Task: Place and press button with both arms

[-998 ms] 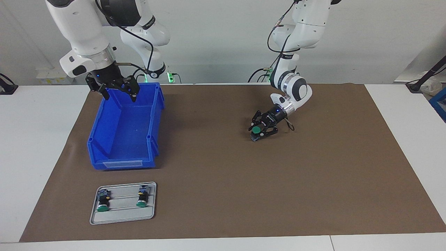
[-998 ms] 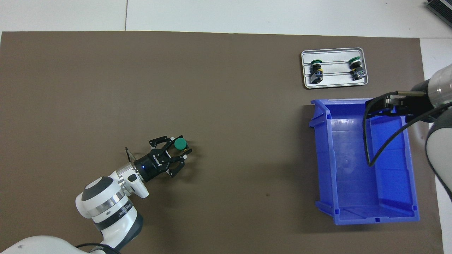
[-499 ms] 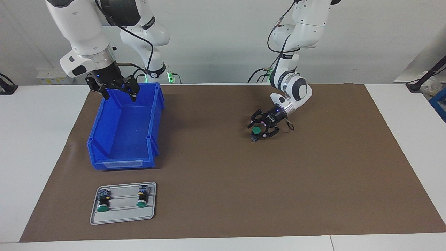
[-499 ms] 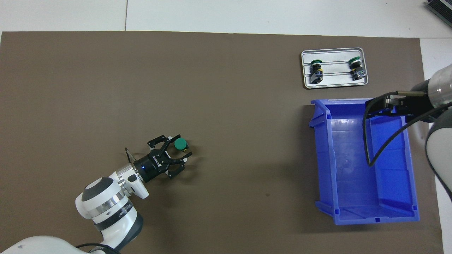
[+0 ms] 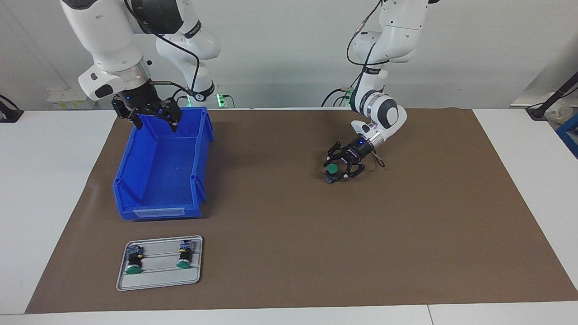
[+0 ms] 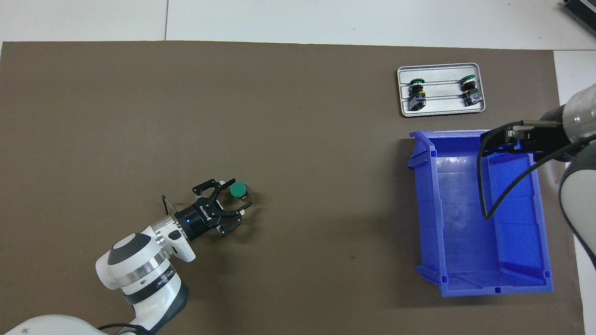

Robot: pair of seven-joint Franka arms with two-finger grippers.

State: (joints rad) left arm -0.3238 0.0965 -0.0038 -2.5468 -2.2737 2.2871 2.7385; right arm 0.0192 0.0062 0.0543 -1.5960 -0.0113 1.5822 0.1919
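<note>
A green-capped button (image 5: 332, 169) (image 6: 238, 189) stands cap-up on the brown mat (image 5: 406, 234), toward the left arm's end of the table. My left gripper (image 5: 337, 169) (image 6: 240, 193) is low over the mat and open. Its fingertips lie on either side of the button with gaps showing, so nothing is gripped. My right gripper (image 5: 154, 125) (image 6: 499, 140) hangs open and empty above the blue bin (image 5: 135, 180) (image 6: 426, 209), over the end farthest from the robots.
A grey tray (image 5: 158, 278) (image 6: 442, 106) lies on the mat farther from the robots than the bin. It holds two more green-capped buttons (image 5: 132, 263) (image 6: 416, 88) lying on their sides. The bin shows nothing inside.
The left gripper's fingers spread off the button and the hand drew back a little toward its base. The button stays standing on the mat. The right arm has hardly moved.
</note>
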